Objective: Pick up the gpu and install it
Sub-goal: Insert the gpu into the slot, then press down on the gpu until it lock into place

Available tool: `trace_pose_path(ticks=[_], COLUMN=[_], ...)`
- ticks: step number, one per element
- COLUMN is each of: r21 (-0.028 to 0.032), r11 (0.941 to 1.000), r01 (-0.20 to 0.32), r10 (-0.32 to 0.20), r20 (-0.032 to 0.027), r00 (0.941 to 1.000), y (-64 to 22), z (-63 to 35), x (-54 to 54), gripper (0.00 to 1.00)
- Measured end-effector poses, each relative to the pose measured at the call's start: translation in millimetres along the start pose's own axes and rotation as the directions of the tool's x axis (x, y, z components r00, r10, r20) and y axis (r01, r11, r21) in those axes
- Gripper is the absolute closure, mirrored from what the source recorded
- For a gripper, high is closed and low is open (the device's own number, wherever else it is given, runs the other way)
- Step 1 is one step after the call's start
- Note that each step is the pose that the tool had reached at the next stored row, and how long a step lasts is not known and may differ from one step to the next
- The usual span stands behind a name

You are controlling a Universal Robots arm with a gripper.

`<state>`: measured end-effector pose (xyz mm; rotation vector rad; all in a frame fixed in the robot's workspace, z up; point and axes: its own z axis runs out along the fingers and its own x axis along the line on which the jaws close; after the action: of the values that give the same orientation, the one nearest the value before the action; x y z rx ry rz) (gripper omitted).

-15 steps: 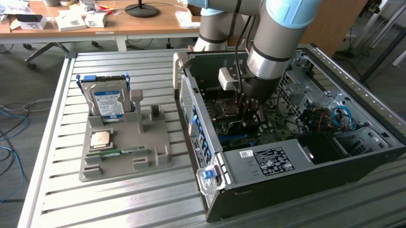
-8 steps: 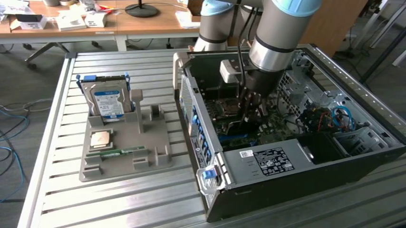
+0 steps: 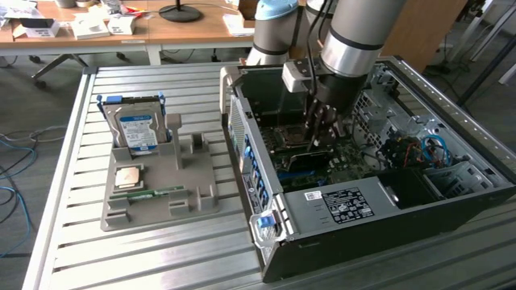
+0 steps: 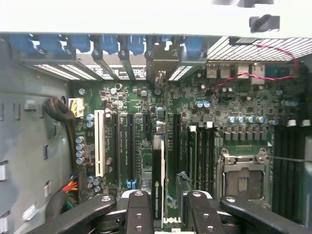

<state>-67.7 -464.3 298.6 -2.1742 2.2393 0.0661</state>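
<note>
Wrist view has my gripper (image 4: 163, 207) partly open around the gpu (image 4: 158, 180), standing edge-on on the motherboard (image 4: 229, 105) inside the computer case (image 3: 339, 208); if the card sits off the slot (image 4: 145, 129), pressing could jam its edge or bend the bracket.

Arm reaches steeply down, wrist vertical; gripper (image 3: 316, 134) low, fingers (image 4: 139, 214) pointing down, partly open around a thin card.
</note>
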Motion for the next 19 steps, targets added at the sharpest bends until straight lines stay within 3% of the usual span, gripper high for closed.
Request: trace_pose_path(ticks=[12,19], r21=[-0.0003,-0.0003], r11=[1.0,1.0], r01=[0.0,0.0], r10=[0.0,0.0], r20=[0.0098,0.0102], r00=[1.0,0.9999], y=[0.5,0.5], z=[-28.2,-29.9], x=[-1.2,-1.3], gripper=[0.66,0.66])
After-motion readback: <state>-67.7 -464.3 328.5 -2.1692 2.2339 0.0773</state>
